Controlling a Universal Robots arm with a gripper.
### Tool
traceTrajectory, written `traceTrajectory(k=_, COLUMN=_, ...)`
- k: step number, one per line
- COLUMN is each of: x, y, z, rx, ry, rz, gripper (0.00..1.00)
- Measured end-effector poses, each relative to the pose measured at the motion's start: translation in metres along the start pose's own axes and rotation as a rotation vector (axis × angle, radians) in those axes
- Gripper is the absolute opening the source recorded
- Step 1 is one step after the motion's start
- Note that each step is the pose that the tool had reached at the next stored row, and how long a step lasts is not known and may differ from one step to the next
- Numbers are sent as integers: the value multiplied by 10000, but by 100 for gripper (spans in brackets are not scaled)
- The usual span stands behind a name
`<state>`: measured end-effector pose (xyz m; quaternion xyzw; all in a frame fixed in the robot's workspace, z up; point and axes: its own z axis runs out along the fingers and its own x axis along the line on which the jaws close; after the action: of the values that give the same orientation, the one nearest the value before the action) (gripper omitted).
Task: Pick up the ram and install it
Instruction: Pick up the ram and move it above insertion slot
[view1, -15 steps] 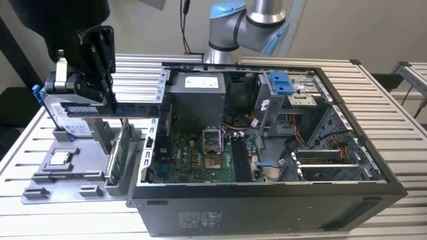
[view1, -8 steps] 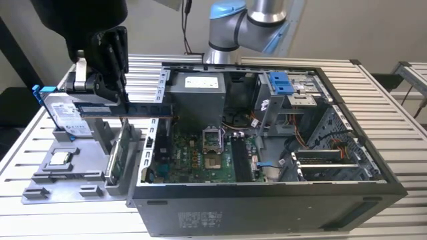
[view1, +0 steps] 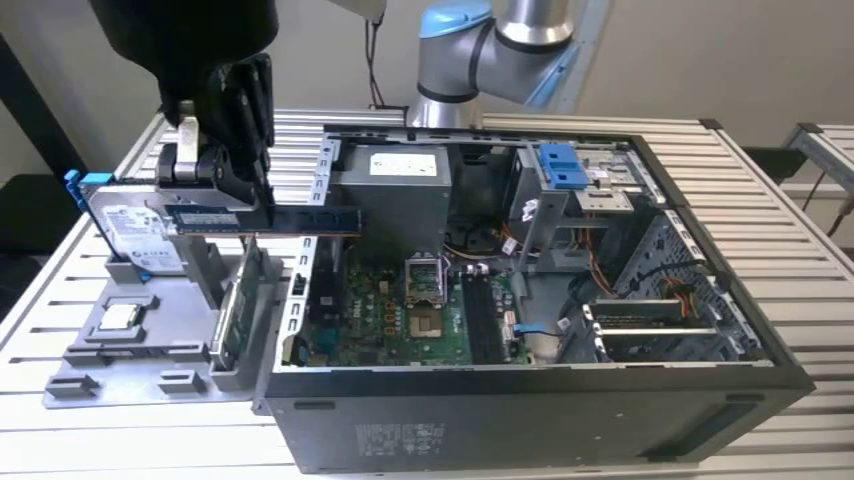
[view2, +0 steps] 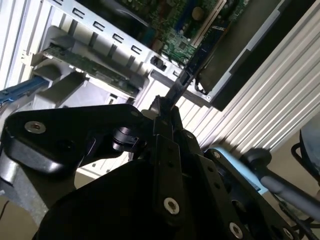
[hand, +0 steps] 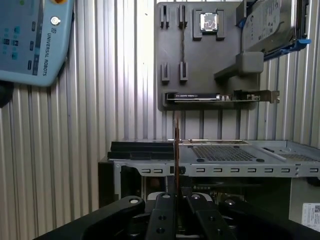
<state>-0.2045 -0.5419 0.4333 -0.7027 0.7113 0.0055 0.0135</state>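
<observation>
The ram (view1: 300, 219) is a long dark stick with a pale label, held level in the air over the case's wall on the exterior view's left. My gripper (view1: 244, 207) is shut on the middle of it, above the grey holder tray (view1: 94, 375). In both wrist views the ram (view2: 181, 84) (hand: 176, 145) shows edge-on, sticking out from between the black fingers (view2: 159, 122) (hand: 161, 207). The motherboard (view1: 387, 315) with its long memory slots (view1: 481, 318) lies lower, inside the open computer case (view1: 534, 410).
The grey tray carries a silver hard drive in a blue frame (view1: 134, 232), a processor chip (view1: 120, 318) and an upright green card (view1: 244, 300). A teach pendant (hand: 30, 40) lies on the slatted table (hand: 85, 125). The power supply (view1: 400, 190) and drive cage (view1: 567, 175) stand inside the case.
</observation>
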Motion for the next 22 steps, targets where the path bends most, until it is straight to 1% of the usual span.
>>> traceTrajectory(k=3, x=-1, y=-53, z=1, rx=0, ry=0, rz=0, gripper=14)
traceTrajectory(k=13, x=-4, y=-290, z=3, rx=-2, ry=0, rz=0, gripper=14)
traceTrajectory(k=22, x=-7, y=-463, z=5, rx=-2, ry=0, rz=0, gripper=14)
